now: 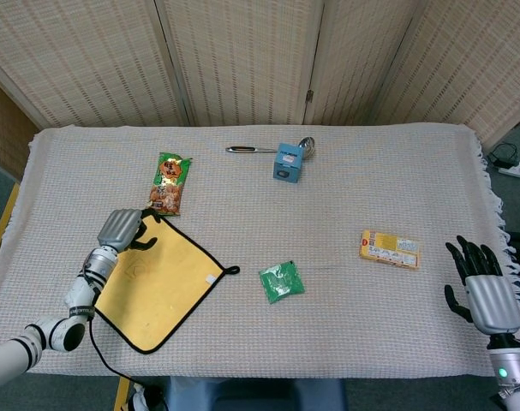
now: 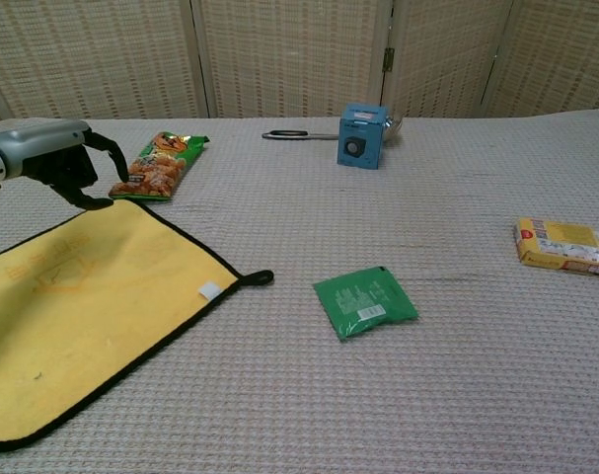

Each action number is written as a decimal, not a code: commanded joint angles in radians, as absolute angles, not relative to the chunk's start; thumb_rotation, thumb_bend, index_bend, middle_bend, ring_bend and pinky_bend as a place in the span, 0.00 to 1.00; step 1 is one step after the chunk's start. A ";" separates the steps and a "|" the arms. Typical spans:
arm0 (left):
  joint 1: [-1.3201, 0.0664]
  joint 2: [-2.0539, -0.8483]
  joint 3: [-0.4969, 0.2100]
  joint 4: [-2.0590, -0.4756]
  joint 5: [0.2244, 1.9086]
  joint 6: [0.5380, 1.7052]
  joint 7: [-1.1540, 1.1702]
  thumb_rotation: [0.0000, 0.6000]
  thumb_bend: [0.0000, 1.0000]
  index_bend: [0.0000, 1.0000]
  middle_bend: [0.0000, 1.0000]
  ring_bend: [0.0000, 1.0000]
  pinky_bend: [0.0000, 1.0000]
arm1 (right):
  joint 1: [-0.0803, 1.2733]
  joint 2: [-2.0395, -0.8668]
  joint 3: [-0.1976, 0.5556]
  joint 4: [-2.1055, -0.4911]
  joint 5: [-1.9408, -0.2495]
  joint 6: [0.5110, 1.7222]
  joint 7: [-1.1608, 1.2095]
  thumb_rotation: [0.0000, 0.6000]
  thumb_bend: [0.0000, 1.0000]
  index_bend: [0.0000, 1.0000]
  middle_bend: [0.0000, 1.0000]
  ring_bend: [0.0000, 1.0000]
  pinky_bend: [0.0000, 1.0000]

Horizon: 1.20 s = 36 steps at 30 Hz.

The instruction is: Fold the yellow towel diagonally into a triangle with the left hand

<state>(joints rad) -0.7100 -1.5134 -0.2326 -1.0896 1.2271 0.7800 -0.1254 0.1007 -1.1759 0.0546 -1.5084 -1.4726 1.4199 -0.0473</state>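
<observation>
The yellow towel with black trim lies flat on the table as a diamond, with a small loop at its right corner; in the chest view the towel fills the lower left. My left hand hovers over the towel's far corner beside the snack bag. In the chest view the left hand has its fingers curved downward and apart, with the fingertips just above the towel's far edge and nothing held. My right hand is open with spread fingers at the table's right edge, far from the towel.
A snack bag lies just beyond the towel's far corner. A green packet sits right of the towel's loop. A blue box and a spoon are at the back, a yellow carton to the right.
</observation>
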 commanded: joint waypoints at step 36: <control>-0.877 -1.764 -0.158 -0.470 1.340 0.488 -0.564 1.00 0.45 0.34 1.00 1.00 1.00 | 0.105 -1.197 0.071 -1.450 -1.420 1.387 -0.028 0.93 0.56 0.00 0.00 0.00 0.00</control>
